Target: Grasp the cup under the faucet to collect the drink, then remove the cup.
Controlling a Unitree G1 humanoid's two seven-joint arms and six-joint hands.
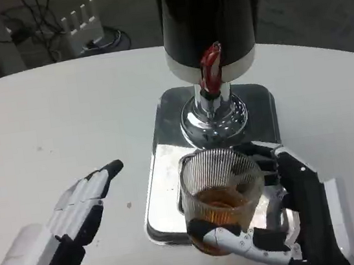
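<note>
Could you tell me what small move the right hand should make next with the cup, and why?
Probably draw the ribbed glass cup gently back from under the red faucet lever, keeping it upright. The right hand already grips it, amber drink sits in the cup, and no stream is visible falling from the spout.

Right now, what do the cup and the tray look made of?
Cup: clear ribbed glass or hard plastic; the amber drink shows through its fluted wall. Tray: polished metal, likely steel; it mirrors the surroundings.
</note>
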